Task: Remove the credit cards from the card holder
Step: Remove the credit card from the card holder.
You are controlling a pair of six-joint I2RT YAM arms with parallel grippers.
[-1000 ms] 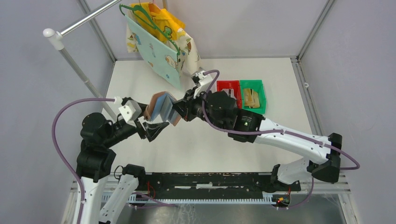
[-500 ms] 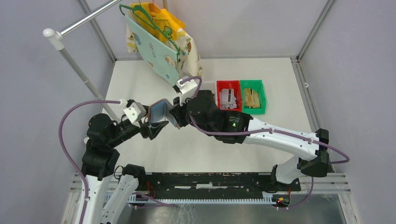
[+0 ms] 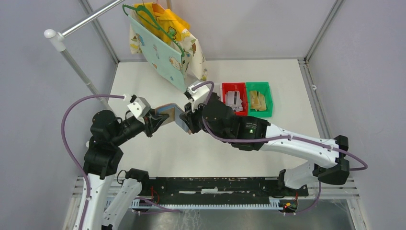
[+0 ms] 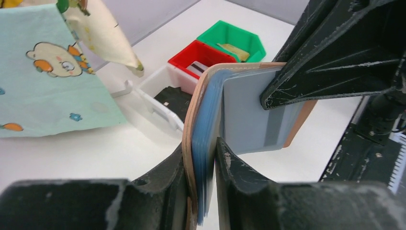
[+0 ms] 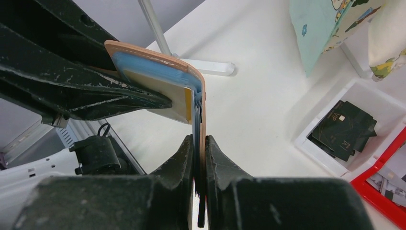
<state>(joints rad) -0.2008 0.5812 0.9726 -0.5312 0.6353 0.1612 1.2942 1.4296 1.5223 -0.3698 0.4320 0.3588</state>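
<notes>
Salmon-pink bifold card holder (image 3: 171, 113) held above the white table (image 3: 201, 158), 1 flap clenched in the left fingers (image 4: 239, 182), 1 in the right fingers (image 5: 225, 167); to extract well, 1 side should regrip only the exposed grey-silver plastic card (image 4: 249, 120), pulling straight.

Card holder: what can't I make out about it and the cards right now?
- Top view: card holder is too small, its ends covered by the left gripper and right gripper; card count unreadable.
- Left wrist: pockets seen edge-on; the right gripper's finger covers the grey card top.
- Right wrist: red bin cut off at the corner.
</notes>
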